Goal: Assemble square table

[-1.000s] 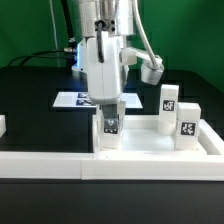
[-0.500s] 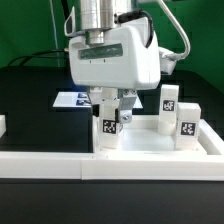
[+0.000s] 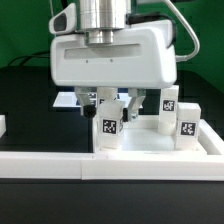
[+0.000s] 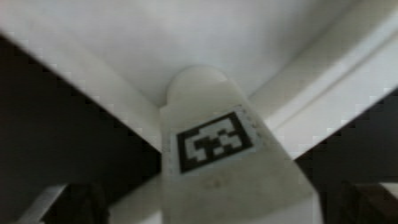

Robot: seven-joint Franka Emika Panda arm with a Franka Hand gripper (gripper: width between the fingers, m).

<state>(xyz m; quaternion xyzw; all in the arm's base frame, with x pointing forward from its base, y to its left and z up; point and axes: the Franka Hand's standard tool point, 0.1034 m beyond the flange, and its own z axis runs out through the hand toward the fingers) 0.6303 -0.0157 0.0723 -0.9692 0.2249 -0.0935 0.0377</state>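
A short white leg (image 3: 108,130) with a black-and-white tag stands upright on the white tabletop plate (image 3: 145,144). My gripper (image 3: 117,106) hangs directly above it, open, with one finger (image 3: 102,100) on each side of the leg's top and a gap showing on both sides. In the wrist view the same leg (image 4: 217,140) runs up between the dark fingertips (image 4: 64,206), with white plate surfaces behind it. Two more tagged legs (image 3: 169,100) (image 3: 186,124) stand upright at the exterior view's right.
A long white rail (image 3: 100,166) runs along the front and turns up the exterior view's right side (image 3: 210,140). The marker board (image 3: 70,100) lies on the black table behind the gripper. A small white piece (image 3: 2,125) shows at the left edge.
The gripper has turned about its vertical axis so its broad face now faces the exterior camera. Its jaws have opened and let go of the upright leg, which stays in place.
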